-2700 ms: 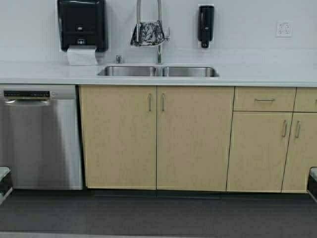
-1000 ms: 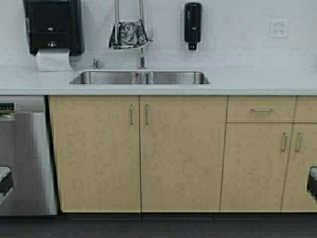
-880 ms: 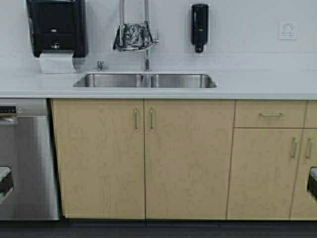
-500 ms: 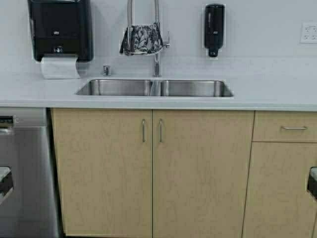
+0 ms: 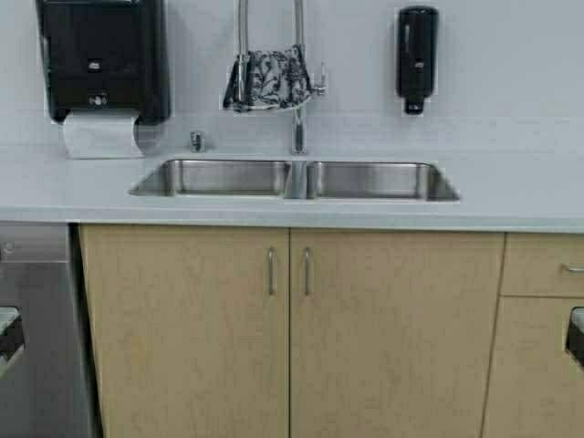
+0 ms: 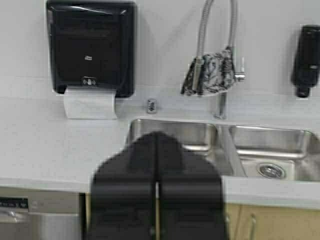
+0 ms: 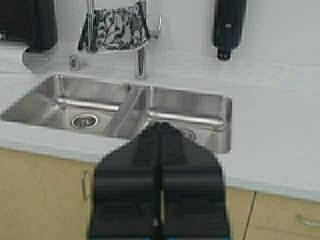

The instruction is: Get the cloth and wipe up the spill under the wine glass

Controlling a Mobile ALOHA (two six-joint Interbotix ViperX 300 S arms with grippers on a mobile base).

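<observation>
Two closed grippers rode along as the robot rolled closer to the counter: against the earlier pictures the double sink (image 5: 292,179) loomed larger and lower in the high view, and the dishwasher (image 5: 36,328) slid almost out at the left. The cloth (image 5: 269,80) hung draped over the arched faucet (image 5: 297,109) directly above the sink's divider, black-and-white pattern plain to see. A paper towel dispenser (image 5: 100,57) sat on the wall left of the sink, a soap dispenser (image 5: 416,57) right of it. Only the wrist views showed the grippers: the left gripper (image 6: 156,187) and right gripper (image 7: 160,182) each had fingers pressed together, holding nothing, in front of the sink. Those views also revealed both sink drains (image 7: 84,120).
</observation>
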